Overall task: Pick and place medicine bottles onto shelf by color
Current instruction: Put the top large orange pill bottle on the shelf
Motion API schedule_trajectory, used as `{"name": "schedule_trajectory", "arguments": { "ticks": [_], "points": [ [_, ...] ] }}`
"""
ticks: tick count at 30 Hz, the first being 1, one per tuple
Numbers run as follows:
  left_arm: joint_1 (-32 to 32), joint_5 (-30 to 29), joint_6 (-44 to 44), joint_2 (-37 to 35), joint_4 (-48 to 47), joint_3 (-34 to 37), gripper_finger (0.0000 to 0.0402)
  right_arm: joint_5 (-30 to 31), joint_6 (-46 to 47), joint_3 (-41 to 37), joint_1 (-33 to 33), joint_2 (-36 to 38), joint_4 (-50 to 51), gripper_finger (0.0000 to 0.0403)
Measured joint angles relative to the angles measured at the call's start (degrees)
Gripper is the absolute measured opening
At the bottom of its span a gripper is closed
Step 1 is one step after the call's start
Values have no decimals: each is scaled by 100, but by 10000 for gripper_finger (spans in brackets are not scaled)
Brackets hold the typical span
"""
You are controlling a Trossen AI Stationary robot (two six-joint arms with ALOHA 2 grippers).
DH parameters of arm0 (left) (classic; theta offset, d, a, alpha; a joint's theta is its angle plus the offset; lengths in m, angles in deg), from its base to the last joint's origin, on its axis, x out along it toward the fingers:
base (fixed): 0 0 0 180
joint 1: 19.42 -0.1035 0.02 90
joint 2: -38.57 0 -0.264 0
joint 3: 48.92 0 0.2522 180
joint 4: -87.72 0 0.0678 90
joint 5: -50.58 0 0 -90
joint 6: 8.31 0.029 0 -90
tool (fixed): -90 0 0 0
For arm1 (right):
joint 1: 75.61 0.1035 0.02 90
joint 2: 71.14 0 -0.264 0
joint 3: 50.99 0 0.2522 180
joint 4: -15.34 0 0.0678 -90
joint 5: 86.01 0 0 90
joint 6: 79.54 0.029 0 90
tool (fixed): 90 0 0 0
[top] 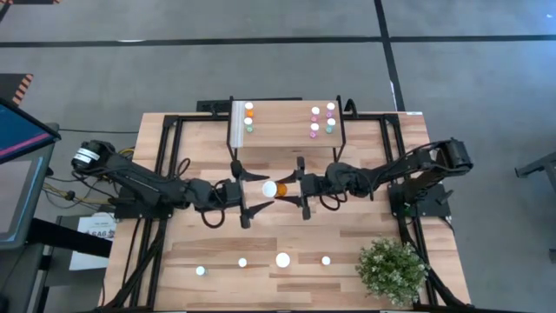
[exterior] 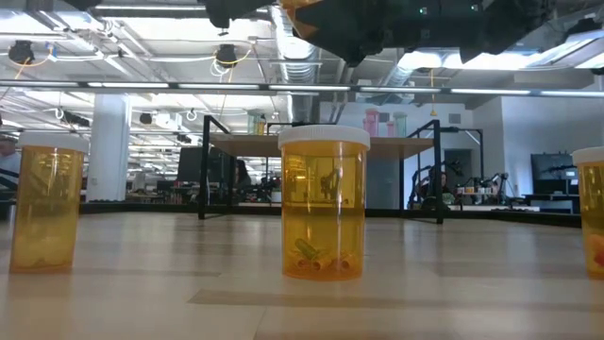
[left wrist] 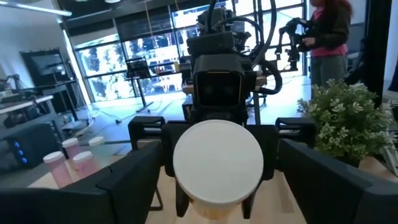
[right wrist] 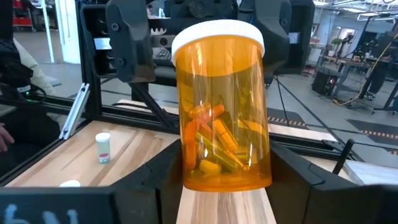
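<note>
A large orange bottle with a white cap hangs in the air over the table's middle, lying level with its cap toward the left arm. My right gripper is shut on it. My left gripper is open, one finger on either side of the cap, touching nothing. The shelf stands at the far edge. It carries small orange and green bottles at its left end, and pink bottles and green bottles at its right. My right gripper pinches the bottle's bottom end between its two fingers. The fingers come level from the table's right and lie along the bottle. The bottle sticks out level beyond the fingertips, cap away from the gripper, lifted clear of the table.
Several white-capped bottles stand in a row near the table's near edge, and they show as orange bottles in the low view. A bushy green plant stands at the near right corner. A person stands in the room behind the table.
</note>
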Motion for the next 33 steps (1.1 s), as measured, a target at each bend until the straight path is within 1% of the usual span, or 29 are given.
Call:
{"name": "schedule_trajectory", "arguments": {
  "ticks": [6,11,16,20,26,30,33],
  "points": [
    [-121,133,-95,0,-73,0,261,2,-2,0,0,0,0,205],
    [-254,436,-236,0,-82,0,219,4,-15,0,0,0,-3,205],
    [-298,547,-324,-7,-71,0,188,2,88,0,0,-3,-93,210],
    [-294,519,-378,-17,-44,-11,184,33,160,0,0,0,-223,223],
    [-323,314,-372,-108,-122,-7,190,94,148,9,-2,62,-180,273],
    [-451,321,-347,-256,-138,-4,189,276,129,21,-71,153,213,306],
    [-566,225,-298,-424,-206,-4,189,402,136,-5,-124,382,921,320]
  ]
}}
